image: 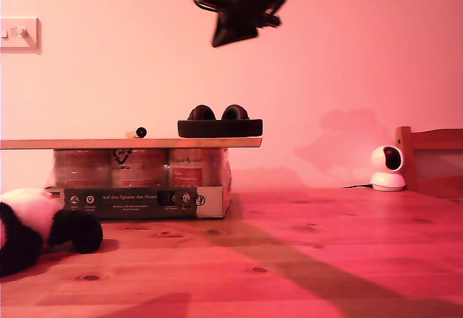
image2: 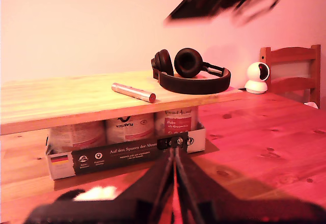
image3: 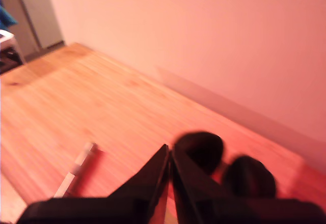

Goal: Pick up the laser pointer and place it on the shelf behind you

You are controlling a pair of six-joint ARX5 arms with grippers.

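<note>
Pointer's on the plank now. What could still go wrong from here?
1. The laser pointer is a round cylinder lying loose near the shelf's front edge; a nudge might roll it off.
2. My second gripper, jaws closed, hangs above the shelf near the headphones; pulling back low could clip them or the pointer.
3. The shelf only rests on a box of cans, so a bump may shift it.

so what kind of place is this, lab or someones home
Probably a room at home, not a lab: a knotty wooden table, a wooden chair, a wall light switch, and household items like headphones, a plush toy and a small security camera.
</note>
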